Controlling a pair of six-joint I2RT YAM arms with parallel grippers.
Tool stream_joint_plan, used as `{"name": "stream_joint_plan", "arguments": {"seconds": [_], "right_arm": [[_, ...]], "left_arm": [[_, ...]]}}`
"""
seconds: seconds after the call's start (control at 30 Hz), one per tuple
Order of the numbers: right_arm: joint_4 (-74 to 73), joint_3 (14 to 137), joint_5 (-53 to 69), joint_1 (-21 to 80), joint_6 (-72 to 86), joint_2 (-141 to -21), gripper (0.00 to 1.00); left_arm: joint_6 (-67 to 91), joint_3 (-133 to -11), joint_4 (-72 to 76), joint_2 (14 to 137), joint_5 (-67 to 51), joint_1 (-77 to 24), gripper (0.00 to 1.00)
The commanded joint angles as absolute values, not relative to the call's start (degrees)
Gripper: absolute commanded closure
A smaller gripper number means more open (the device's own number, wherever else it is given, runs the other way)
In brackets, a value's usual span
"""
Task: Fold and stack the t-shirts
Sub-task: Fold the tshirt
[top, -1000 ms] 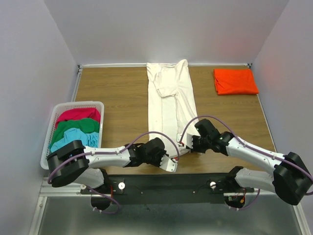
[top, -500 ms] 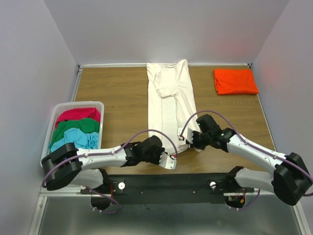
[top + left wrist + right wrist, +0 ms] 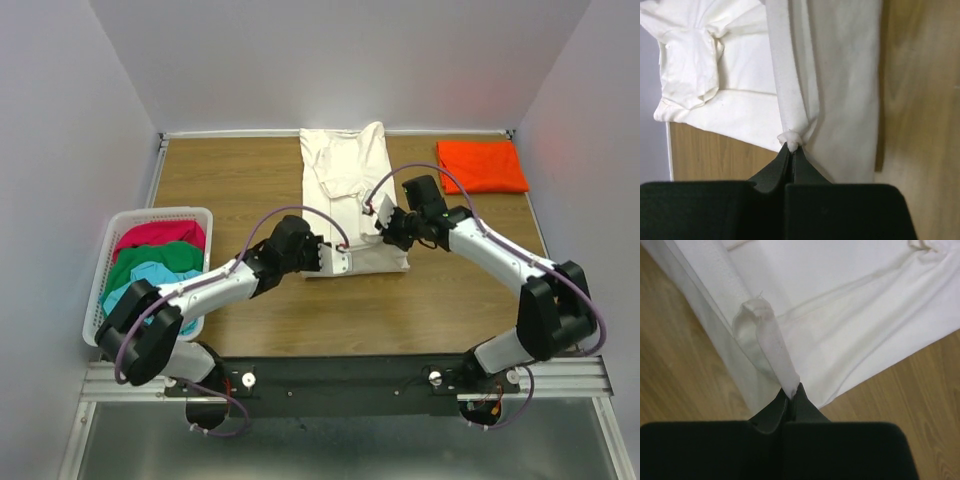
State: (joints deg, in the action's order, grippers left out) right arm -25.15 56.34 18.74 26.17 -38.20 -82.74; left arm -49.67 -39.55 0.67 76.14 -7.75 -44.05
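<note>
Top external shows you five shirts: white shirt [image 3: 345, 190] mid-table, orange shirt [image 3: 481, 166] far right, three shirts [image 3: 160, 260] in the basket [image 3: 120, 225]. Your left gripper [image 3: 340, 262] and right gripper [image 3: 378, 222] each pinch the white shirt's hem tight. Bare table [image 3: 230, 180] either side.

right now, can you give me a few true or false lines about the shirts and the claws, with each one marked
1. The left claw and the right claw are each shut on a pinch of the cream-white t-shirt. True.
2. The basket holds a crimson shirt, a green shirt and a light blue shirt. True.
3. The orange t-shirt lies in the basket. False: it lies folded on the table at the far right, well apart from the basket.
4. The cream-white t-shirt overlaps the orange t-shirt. False: bare table shows between them.
</note>
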Motion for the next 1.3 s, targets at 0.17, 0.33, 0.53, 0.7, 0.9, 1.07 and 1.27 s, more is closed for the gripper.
{"name": "stream_joint_plan", "arguments": {"seconds": [0.17,0.33,0.53,0.7,0.9,1.07,1.27], "right_arm": [[-25.3,74.7,18.4,20.3,-36.5,-100.4,1.00],[-25.3,82.2,18.4,18.1,-36.2,-108.2,1.00],[-25.3,88.6,16.7,17.2,-34.5,-114.9,1.00],[-25.3,92.6,16.1,17.1,-33.3,-118.6,1.00],[-25.2,96.0,14.9,17.1,-32.5,-121.3,0.99],[-25.3,97.4,13.1,17.1,-31.8,-122.6,0.99],[-24.9,101.8,7.8,17.1,-28.8,-125.2,0.59]], "left_arm": [[-54.1,-59.1,5.9,93.9,-16.8,-34.6,1.00],[-55.3,-66.6,4.1,102.6,-18.8,-32.3,1.00],[-55.7,-72.1,3.3,108.6,-19.2,-30.2,1.00],[-55.4,-74.8,3.3,111.3,-18.7,-28.7,1.00],[-54.8,-77.4,2.8,113.6,-18.9,-28.0,1.00],[-53.6,-79.9,2.5,115.6,-18.2,-27.9,1.00],[-48.5,-83.6,2.8,117.5,-15.0,-27.8,0.69]]}}
